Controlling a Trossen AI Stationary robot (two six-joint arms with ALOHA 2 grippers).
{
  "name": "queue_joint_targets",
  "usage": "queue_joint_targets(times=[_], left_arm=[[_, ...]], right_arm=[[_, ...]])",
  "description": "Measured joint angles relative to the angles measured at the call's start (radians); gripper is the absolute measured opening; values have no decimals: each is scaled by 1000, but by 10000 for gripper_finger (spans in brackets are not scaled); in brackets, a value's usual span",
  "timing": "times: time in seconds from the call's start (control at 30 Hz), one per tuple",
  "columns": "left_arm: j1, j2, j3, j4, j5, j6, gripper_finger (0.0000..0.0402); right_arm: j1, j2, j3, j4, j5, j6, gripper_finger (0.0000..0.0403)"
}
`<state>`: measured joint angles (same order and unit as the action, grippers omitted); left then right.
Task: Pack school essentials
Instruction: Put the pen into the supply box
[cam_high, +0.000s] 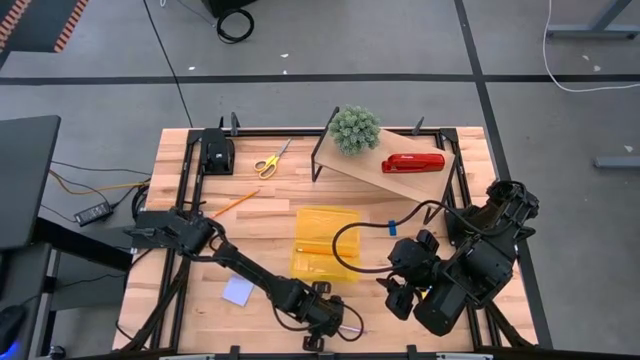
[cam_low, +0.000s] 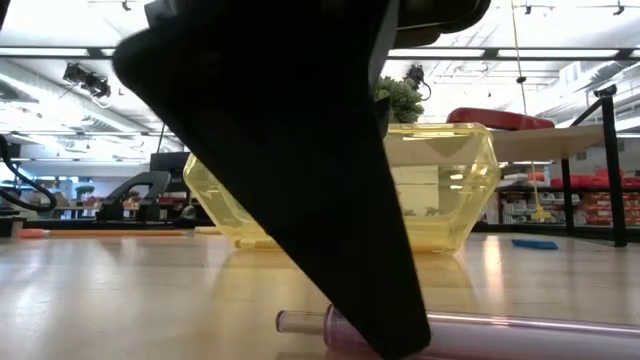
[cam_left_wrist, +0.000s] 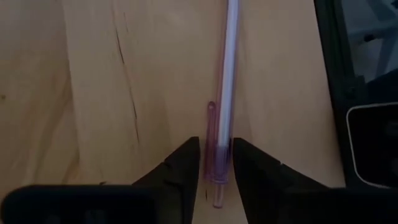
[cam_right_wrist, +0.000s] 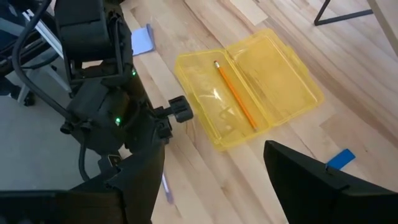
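The thin pink pen lies flat on the wooden table near its front edge. My left gripper has come down over the pen's capped end and is closing on it. In the low view one dark finger reaches down to the pen. An open yellow case sits mid-table with an orange pencil inside. My right gripper hangs open above the table's right side, holding nothing. My left gripper has the pen's capped end, beside the clip, between its two fingers. The fingers slant down from above and the hand points along the pen. The pen lies flat on the table, its long barrel running away from the fingers.
Yellow-handled scissors and a loose orange pencil lie at the far left. A pale blue notepad sits left of the left arm. A blue eraser lies right of the case. On a wooden ramp are a red stapler and a plant.
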<state>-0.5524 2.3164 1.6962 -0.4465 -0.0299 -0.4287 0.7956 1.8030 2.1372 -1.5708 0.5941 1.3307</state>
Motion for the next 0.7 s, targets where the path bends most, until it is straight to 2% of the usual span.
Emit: queue_joint_targets(times=[0.43,0.7], left_arm=[[-19,16,0,4,-45,12,33],[-16,-3,-4,-13,-44,-6,32]], right_arm=[[0,0,0,0,-4,5,282],[0,0,0,0,-19,5,282]])
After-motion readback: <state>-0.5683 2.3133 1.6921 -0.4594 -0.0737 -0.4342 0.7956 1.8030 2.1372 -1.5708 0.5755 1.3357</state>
